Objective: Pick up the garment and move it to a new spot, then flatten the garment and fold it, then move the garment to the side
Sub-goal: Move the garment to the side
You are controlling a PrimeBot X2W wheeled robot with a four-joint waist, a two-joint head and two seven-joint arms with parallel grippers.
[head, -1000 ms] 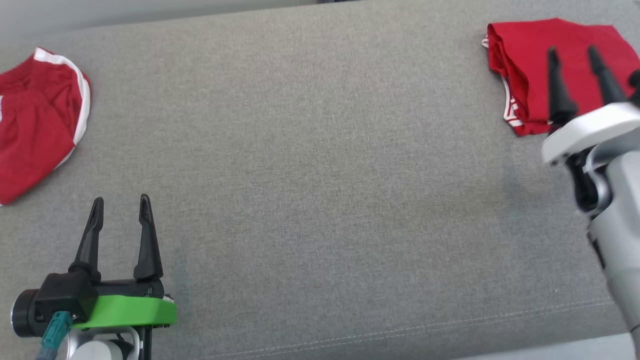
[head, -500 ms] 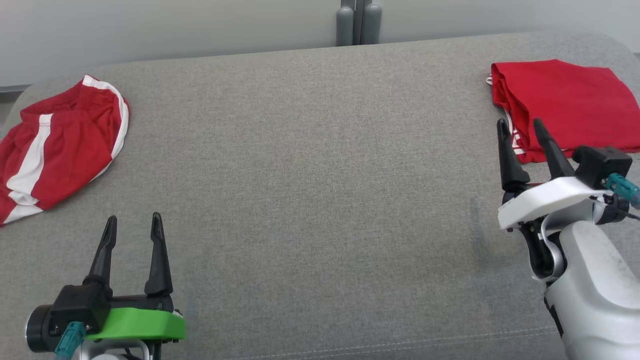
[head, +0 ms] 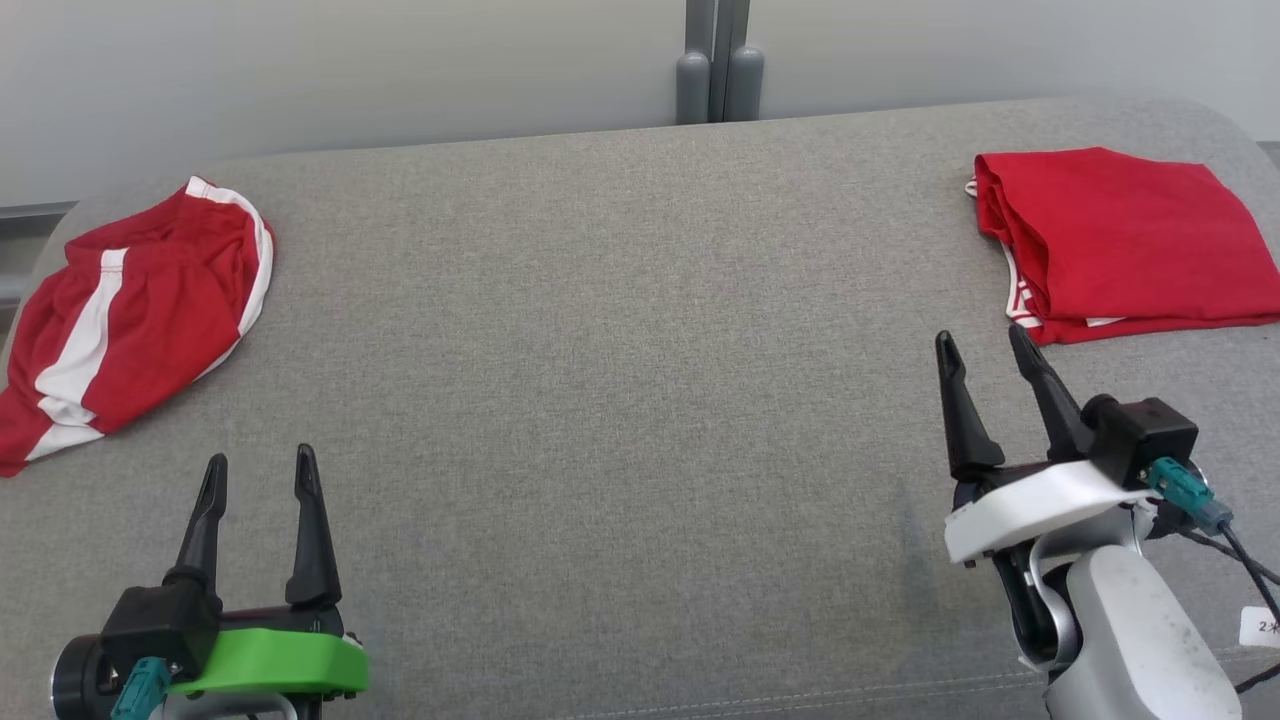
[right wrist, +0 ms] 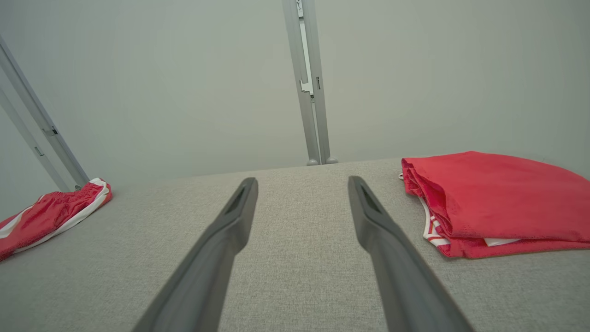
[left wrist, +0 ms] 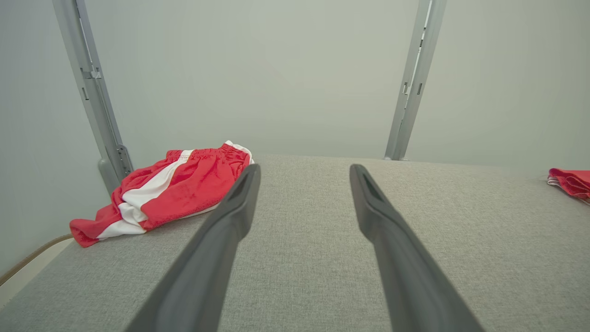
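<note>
Two grippers: left gripper [head: 260, 455], right gripper [head: 980, 333], both gaping, holding nothing.
Folded garment [head: 1130, 240]: right gripper's hovering near it, risking snagging it undone.

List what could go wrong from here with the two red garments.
1. The striped shorts lie crumpled at the grey surface's left edge; the open left tool might pinch one layer or drag them off.
2. The folded red garment lies close ahead of the open right tool; a stray sweep could undo its fold.
</note>
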